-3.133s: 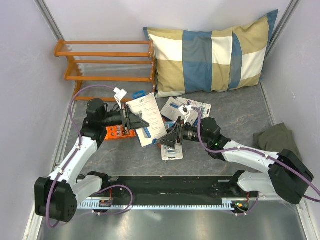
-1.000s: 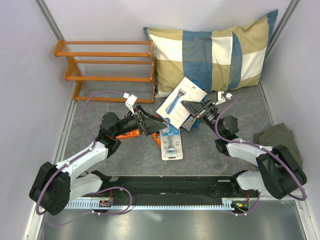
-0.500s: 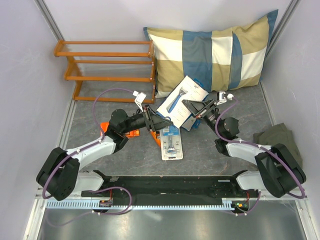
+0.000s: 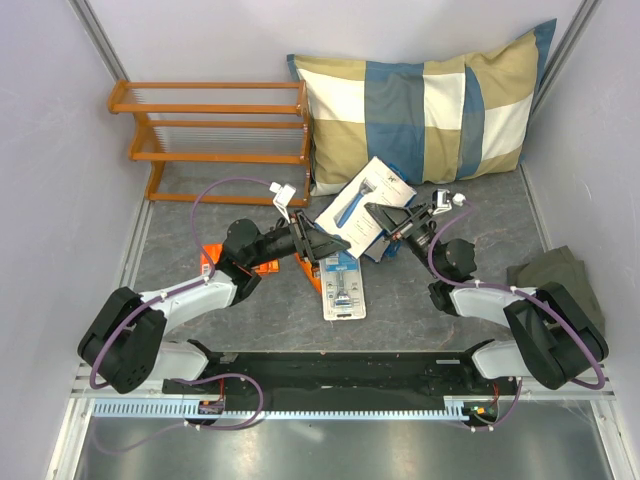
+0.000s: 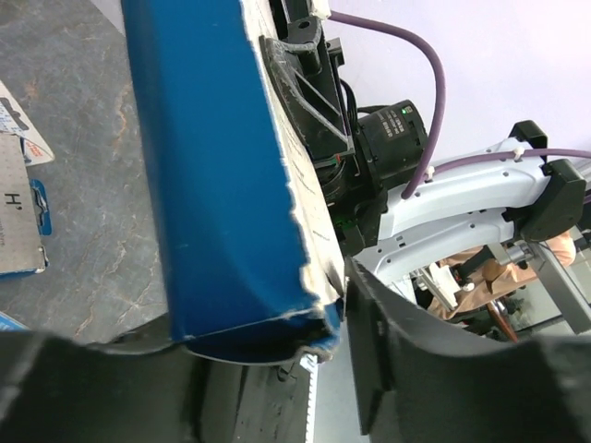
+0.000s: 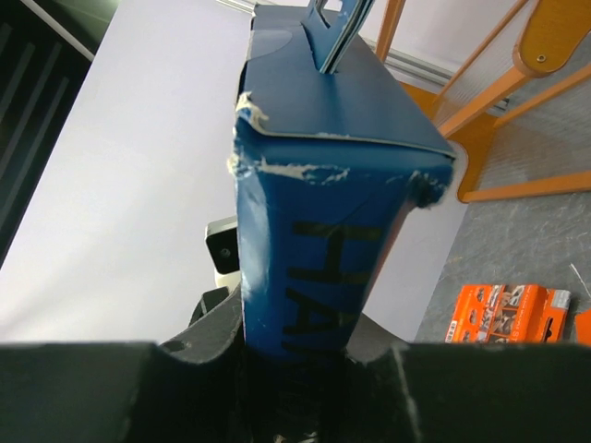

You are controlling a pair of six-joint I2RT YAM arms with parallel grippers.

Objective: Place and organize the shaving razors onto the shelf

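Shaving razors are all off the shelf [image 4: 215,157] as yet — its three tiers, at 11 o'clock on the bench [image 4: 250,320], carry no pack. Near centre one white box [image 4: 362,203] hangs tilted, clear of the bench, with both arms on it. The right gripper [image 4: 392,222], at the box's 4 o'clock, has its jaws nearly closed, pinching the narrow blue edge. The left gripper [image 4: 318,240], at 8 o'clock, has jaws about half open around the opposite corner — seemingly clamped onto it. At 6 o'clock from the box a blister pack [image 4: 343,285] lies flat; an orange pack [image 4: 265,266] sits at that pack's 9 o'clock. By my reckoning nothing is placed and every pack is left to shelve.
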